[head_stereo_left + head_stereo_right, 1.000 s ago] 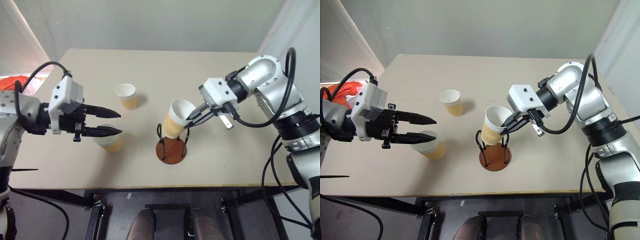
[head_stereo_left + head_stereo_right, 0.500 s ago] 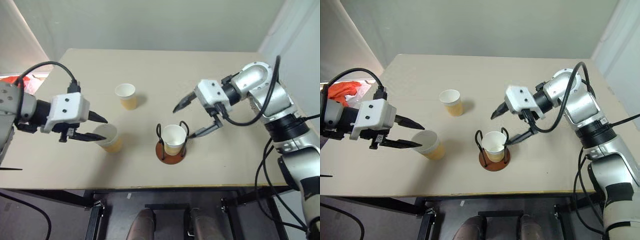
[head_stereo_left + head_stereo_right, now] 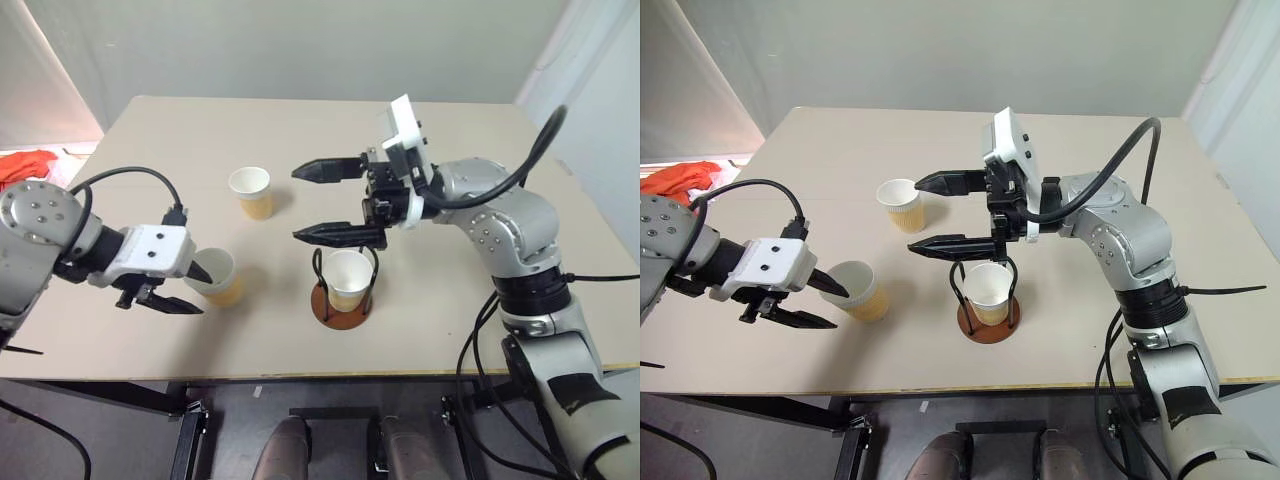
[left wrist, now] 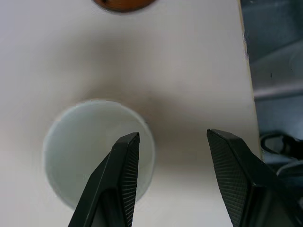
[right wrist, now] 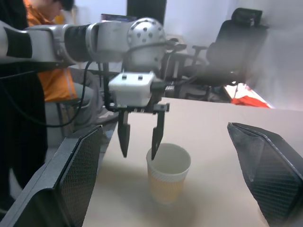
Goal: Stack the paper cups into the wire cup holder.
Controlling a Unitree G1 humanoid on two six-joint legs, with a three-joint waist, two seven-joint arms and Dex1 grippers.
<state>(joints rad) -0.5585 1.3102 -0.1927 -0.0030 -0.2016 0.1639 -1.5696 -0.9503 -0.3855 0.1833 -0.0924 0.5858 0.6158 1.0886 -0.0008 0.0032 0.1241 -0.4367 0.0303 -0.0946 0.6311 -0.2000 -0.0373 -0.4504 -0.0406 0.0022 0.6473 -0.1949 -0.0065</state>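
Cup (image 3: 347, 277) inside wire cup holder (image 3: 342, 302), well apart from table (image 3: 450, 330) edges.

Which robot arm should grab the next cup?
The left. Its open left gripper already straddles the rim of the near cup, one finger inside. The open right gripper hangs above the wire cup holder, empty.

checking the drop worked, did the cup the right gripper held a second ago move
Yes. That cup went from tilted above the wire cup holder down into it, upright; the right gripper stands open above.
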